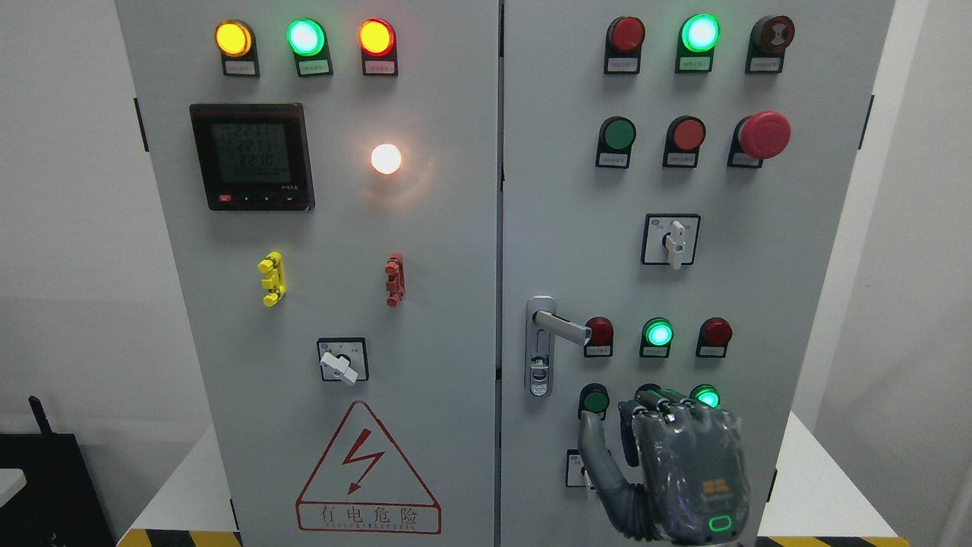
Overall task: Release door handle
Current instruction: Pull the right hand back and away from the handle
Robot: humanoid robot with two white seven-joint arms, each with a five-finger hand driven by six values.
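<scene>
Grey-gloved right hand (668, 463) sits low in front of the right cabinet door (805, 266), thumb out, fingers curled closed, holding nothing. Silver door handle (558, 325) sits up and to the left, lever horizontal on its plate near the door's left edge, clear of the hand, so release looks done. Hand covers part of the bottom button row, still moving below the handle; left hand unseen.
</scene>
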